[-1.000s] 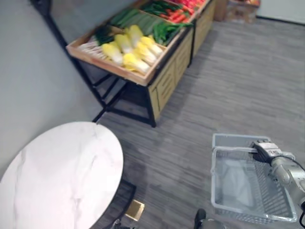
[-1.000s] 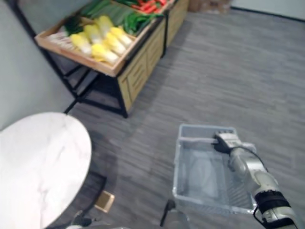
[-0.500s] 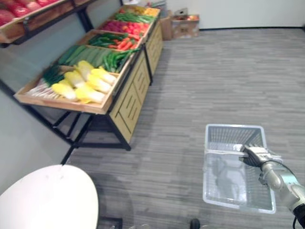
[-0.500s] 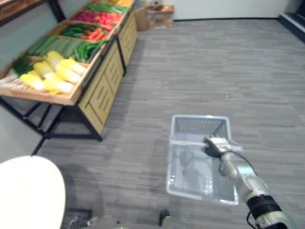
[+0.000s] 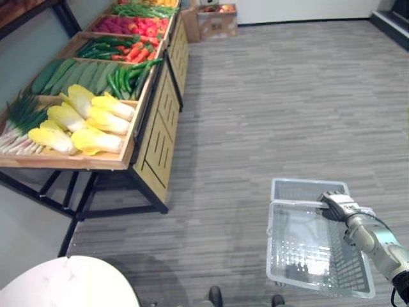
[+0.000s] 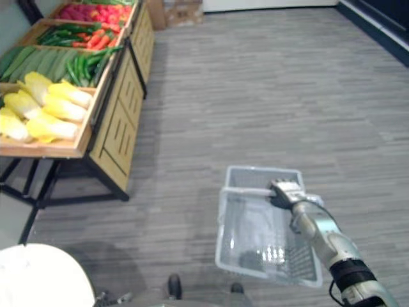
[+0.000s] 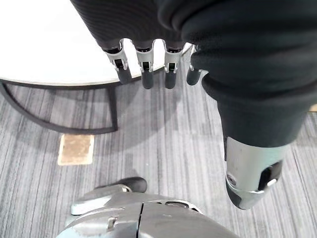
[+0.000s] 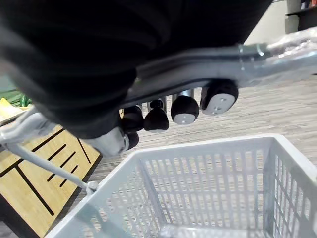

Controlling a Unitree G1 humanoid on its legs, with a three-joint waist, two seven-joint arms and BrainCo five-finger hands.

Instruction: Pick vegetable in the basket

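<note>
A grey plank floor runs the length of the room. Along its left side stands a produce stand of wooden crates. Nearest lie pale yellow napa cabbages beside spring onions, with cucumbers, green peppers and carrots further back. A round white worktop sits in the near left corner.

The grey mesh basket hangs low at the robot's right, well apart from the stand and apparently empty. The right hand carries it, and the right wrist view shows its fingers curled round the metal handle. The left hand hangs relaxed with straight fingers, holding nothing, above the floor near the white worktop.

All the vegetables lie in the crates, so the step in hand looks like the approach with the basket, and no picking has begun. The next move probably calls for closing in on the stand and bringing the basket alongside a crate. The free left hand would then reach for one vegetable, the near cabbages being the easiest target, and lower it in.
</note>
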